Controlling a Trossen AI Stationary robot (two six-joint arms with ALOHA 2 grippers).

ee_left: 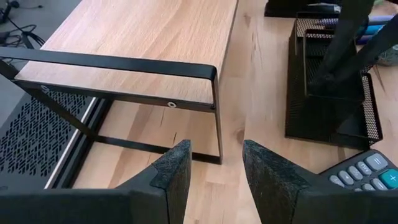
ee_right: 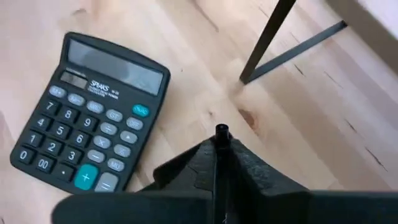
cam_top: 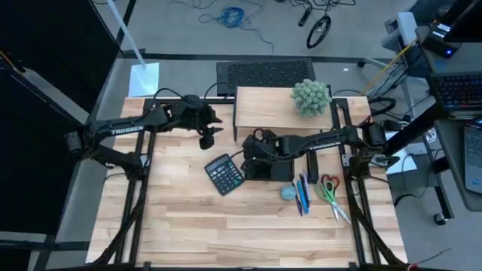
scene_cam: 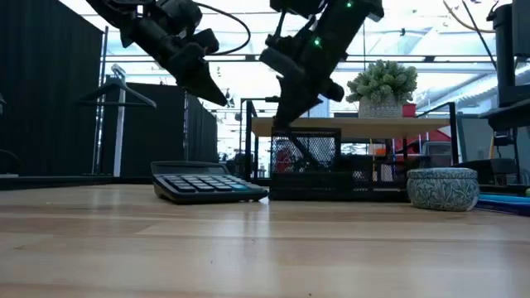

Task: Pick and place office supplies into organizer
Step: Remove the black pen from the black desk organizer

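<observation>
Right gripper (cam_top: 254,154) is pinching a dark pen (ee_right: 221,134) upright over the organizer (cam_top: 273,167); left gripper (cam_top: 208,138) is hovering narrowly open beside the riser (cam_top: 280,110).

The organizer (cam_top: 265,167) is a black mesh tray with several compartments, standing upright near the middle of the table, just in front of the wooden riser. A dark pen (ee_right: 220,163) is held upright between closed fingers above it. The other supplies lie nearer the table's right edge: a small round blue-grey pot (cam_top: 288,193), a few slim blue and dark pens (cam_top: 303,193) side by side, and scissors (cam_top: 330,192) with red and green handles.
</observation>
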